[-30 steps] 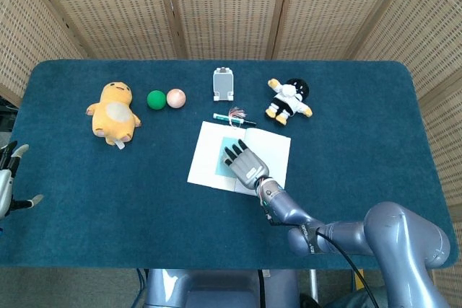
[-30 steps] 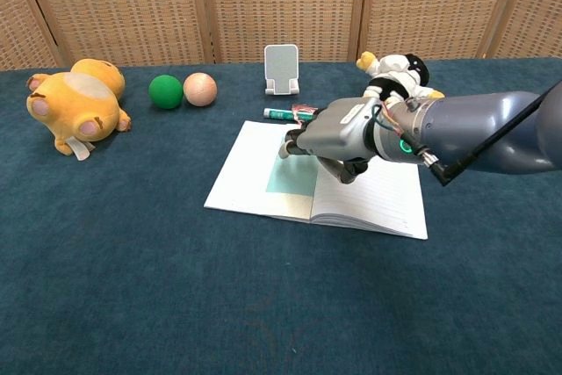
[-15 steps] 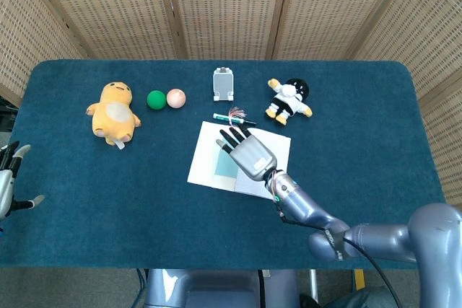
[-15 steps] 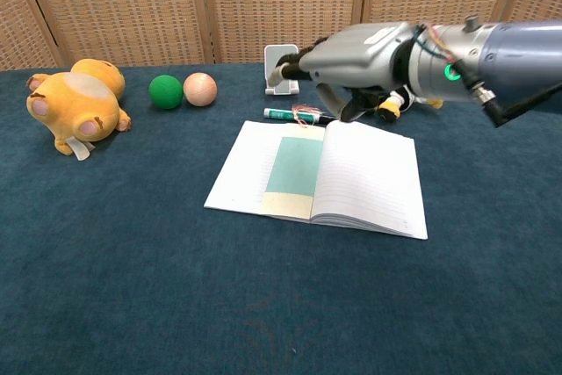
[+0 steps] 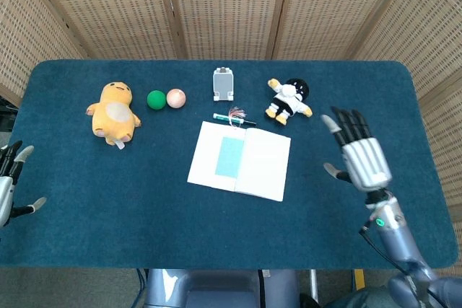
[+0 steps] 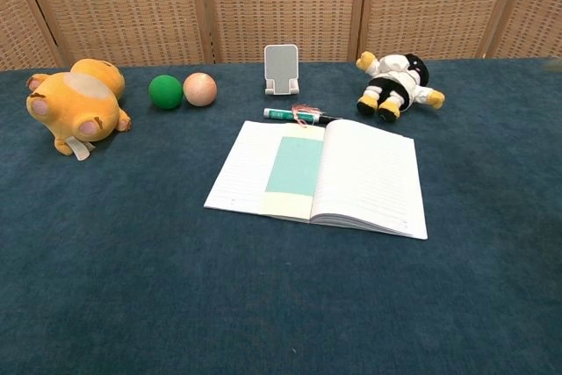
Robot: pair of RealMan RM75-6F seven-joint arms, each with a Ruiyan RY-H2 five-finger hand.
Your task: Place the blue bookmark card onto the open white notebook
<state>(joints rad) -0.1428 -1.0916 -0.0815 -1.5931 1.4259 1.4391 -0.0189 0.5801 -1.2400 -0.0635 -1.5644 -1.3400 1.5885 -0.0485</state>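
At the far left edge of the head view the left hand (image 5: 11, 178) hangs just off the table (image 5: 86, 200), fingers apart and holding nothing. On the blue cloth a yellow plush toy (image 5: 113, 112) lies on its back, with a green ball (image 5: 157, 99) and a peach ball (image 5: 176, 97) touching side by side just to its right. Further along the back row a small white stand (image 5: 224, 84) sits upright. In front of it lies a pen (image 5: 232, 117) with a tassel, right at the top edge of the notebook (image 5: 263, 164). The notebook lies open and flat near the middle of the table, and the blue bookmark card (image 5: 228, 156) rests on its left page, close to the centre fold, lengthwise along the page. Behind the notebook's right page a small black-and-white doll (image 5: 289, 100) lies on the cloth. The right hand (image 5: 357, 155) hovers above the table's right side, well apart from the notebook, fingers spread and empty.
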